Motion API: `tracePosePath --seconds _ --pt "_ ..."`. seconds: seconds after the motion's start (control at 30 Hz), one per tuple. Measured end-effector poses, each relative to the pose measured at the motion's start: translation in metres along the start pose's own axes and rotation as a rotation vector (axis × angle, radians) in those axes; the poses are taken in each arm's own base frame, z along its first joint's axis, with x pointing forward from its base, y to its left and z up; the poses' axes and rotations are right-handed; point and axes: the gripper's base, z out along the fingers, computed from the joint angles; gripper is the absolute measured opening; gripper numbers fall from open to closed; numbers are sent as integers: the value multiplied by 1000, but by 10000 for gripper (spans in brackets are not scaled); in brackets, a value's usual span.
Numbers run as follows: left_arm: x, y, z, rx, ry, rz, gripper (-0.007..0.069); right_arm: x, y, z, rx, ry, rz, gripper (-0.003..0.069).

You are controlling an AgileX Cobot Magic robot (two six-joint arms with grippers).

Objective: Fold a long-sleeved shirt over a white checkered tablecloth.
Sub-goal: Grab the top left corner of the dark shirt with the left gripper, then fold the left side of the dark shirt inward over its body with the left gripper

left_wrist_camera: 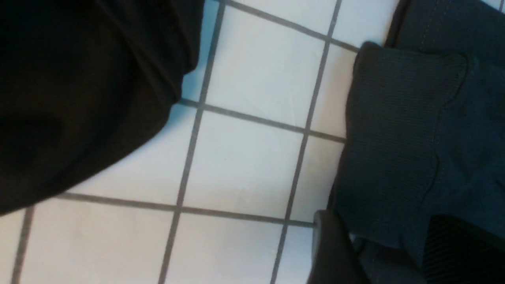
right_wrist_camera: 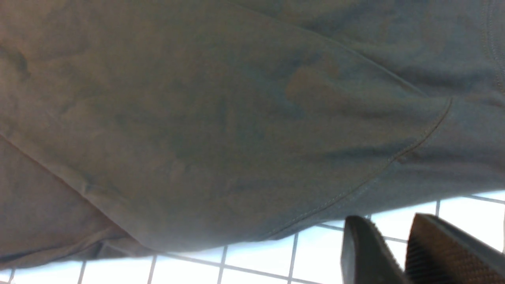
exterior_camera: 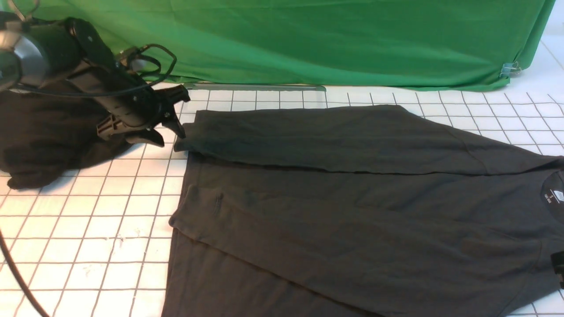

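At nine o'clock in the front view lies a black heap [exterior_camera: 42, 145] of cloth. It is not the shirt. I think it sits out there so it is not in the way.

Just past it, at about ten o'clock, the left gripper [exterior_camera: 172, 140] hangs low over the tablecloth [exterior_camera: 88, 229]. Its two fingers are apart and hold nothing. The cuff [exterior_camera: 187, 143] of the far sleeve [exterior_camera: 330, 136] lies flat right at the finger tips. The left wrist view shows the ribbed cuff between the open fingers, not pinched.

The shirt [exterior_camera: 374, 185] fills the middle and runs out to three o'clock, spread flat on the tablecloth. The far sleeve lies straight across the top of it, from two o'clock over to ten o'clock. The near sleeve [exterior_camera: 330, 246] slants across the shirt too, from four o'clock toward eight o'clock. I think both sleeves lie tucked in like this to make the shirt one neat, narrow shape, ready for the next fold.

At three o'clock a white label [exterior_camera: 551, 196] shows that the neck is on that side.

The right gripper [right_wrist_camera: 388, 232] is well above the table at four o'clock, mostly out of the front view. Its own camera shows its fingers only a little apart, with nothing between them, over the tablecloth just off the shirt's edge. I think it waits there to take the neck end.
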Motion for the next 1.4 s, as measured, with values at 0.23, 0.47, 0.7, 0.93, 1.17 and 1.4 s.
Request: tracePosePath --seconds 0.23,0.47,0.7,0.93,1.17,1.4 --pt "2 3 25 43 8 -81 306 0 0 0 0 -2 0 174" --pt "2 4 32 62 4 -107 176 0 0 0 0 -2 0 179" --pt "-2 -6 6 85 -23 -70 27 0 0 0 0 0 1 186" --pt "4 -39 -102 163 -72 30 27 0 0 0 0 2 23 197" --pt "89 -30 -136 124 118 56 27 2 0 0 -3 18 23 201" --pt "168 3 -90 44 248 -9 27 2 0 0 -3 19 24 214"
